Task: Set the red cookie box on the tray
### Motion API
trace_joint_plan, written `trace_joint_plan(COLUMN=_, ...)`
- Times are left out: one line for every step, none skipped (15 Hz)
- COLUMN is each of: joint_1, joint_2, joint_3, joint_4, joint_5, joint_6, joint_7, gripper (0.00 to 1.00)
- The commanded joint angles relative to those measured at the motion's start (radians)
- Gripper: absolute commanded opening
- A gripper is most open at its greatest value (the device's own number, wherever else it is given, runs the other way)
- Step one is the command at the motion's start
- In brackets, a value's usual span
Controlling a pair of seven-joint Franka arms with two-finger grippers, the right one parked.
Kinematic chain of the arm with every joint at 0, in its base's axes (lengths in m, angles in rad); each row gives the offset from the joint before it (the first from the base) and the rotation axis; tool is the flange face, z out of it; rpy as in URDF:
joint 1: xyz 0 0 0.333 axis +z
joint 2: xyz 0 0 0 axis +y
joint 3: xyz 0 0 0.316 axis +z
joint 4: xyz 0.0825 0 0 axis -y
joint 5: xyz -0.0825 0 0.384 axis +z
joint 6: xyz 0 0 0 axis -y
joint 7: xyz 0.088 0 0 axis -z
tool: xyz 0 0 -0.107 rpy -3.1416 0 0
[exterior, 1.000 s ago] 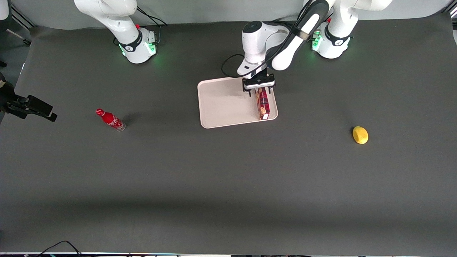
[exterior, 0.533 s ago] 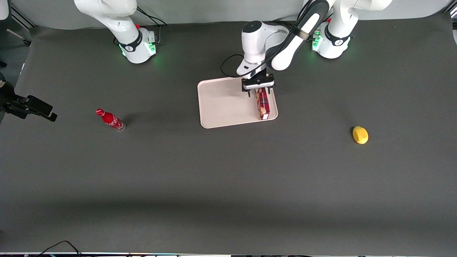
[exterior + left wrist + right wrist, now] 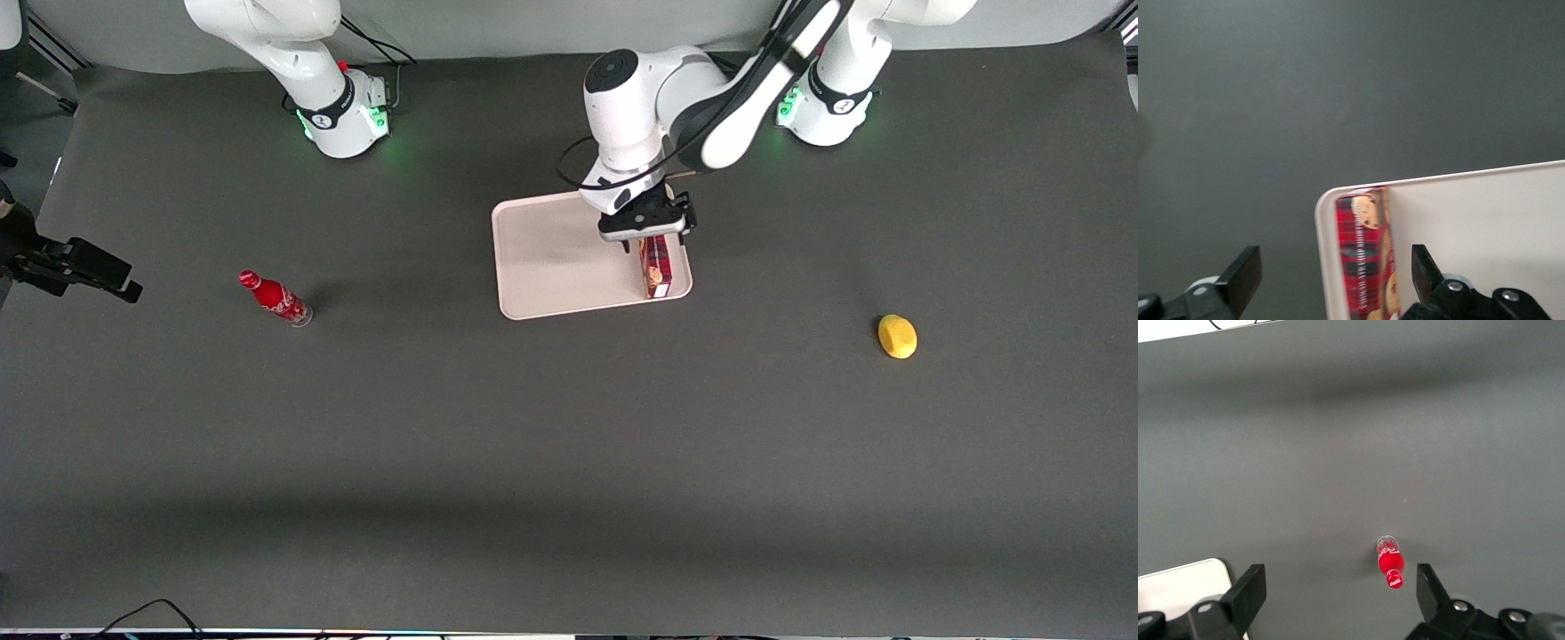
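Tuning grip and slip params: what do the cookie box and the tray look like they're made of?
The red cookie box looks like printed cardboard: sharp folded edges, tartan and cookie graphics, slight sheen. The tray looks like moulded plastic: uniform pale pinkish-white, rounded corners, low raised rim, smooth matte surface; melamine can't be ruled out. The gripper hangs open well above the box, which stands on edge in the tray.

The left arm reaches in from its base toward the table's middle, elbow bent and wrist turned straight down. Its gripper (image 3: 646, 240) hangs well above the table, pointing downward. In the left wrist view the gripper (image 3: 1335, 273) has its two dark fingers (image 3: 1243, 275) spread wide apart, gripping nothing.
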Motion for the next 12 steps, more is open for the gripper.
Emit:
trace_joint_plan(joint_1=0.051, joint_2=-0.156, joint_3=0.084, joint_4=0.074, joint_5=-0.184, joint_6=-0.171, joint_7=0.377, gripper=1.00)
trace_joint_plan(joint_1=0.077, joint_2=-0.196, joint_3=0.101, joint_4=0.074, joint_5=-0.200, joint_6=-0.198, joint_7=0.446, gripper=1.00)
trace_joint_plan(joint_1=0.113, joint_2=-0.225, joint_3=0.112, joint_4=0.074, joint_5=-0.213, joint_6=-0.232, joint_7=0.506, gripper=1.00)
trace_joint_plan(joint_1=0.161, joint_2=-0.253, joint_3=0.115, joint_4=0.080, joint_5=-0.252, joint_6=-0.269, joint_7=0.561, gripper=1.00)
trace_joint_plan(joint_1=0.205, joint_2=-0.291, joint_3=0.121, joint_4=0.091, joint_5=-0.288, joint_6=-0.299, joint_7=0.628, gripper=1.00)
trace_joint_plan(joint_1=0.247, joint_2=-0.328, joint_3=0.147, joint_4=0.091, joint_5=-0.318, joint_6=-0.324, joint_7=0.725, gripper=1.00)
trace_joint_plan(joint_1=0.267, joint_2=-0.363, joint_3=0.190, joint_4=0.089, joint_5=-0.341, joint_6=-0.335, joint_7=0.809, gripper=1.00)
trace_joint_plan(joint_1=0.282, joint_2=-0.385, joint_3=0.239, joint_4=0.089, joint_5=-0.349, joint_6=-0.341, joint_7=0.871, gripper=1.00)
trace_joint_plan(joint_1=0.291, joint_2=-0.402, joint_3=0.288, joint_4=0.091, joint_5=-0.349, joint_6=-0.352, joint_7=0.931, gripper=1.00)
trace_joint_plan(joint_1=0.305, joint_2=-0.408, joint_3=0.345, joint_4=0.092, joint_5=-0.352, joint_6=-0.353, joint_7=1.010, gripper=1.00)
trace_joint_plan(joint_1=0.311, joint_2=-0.411, joint_3=0.392, joint_4=0.107, joint_5=-0.356, joint_6=-0.353, joint_7=1.070, gripper=1.00)
trace_joint_plan(joint_1=0.311, joint_2=-0.410, joint_3=0.429, joint_4=0.152, joint_5=-0.371, joint_6=-0.366, joint_7=1.092, gripper=1.00)
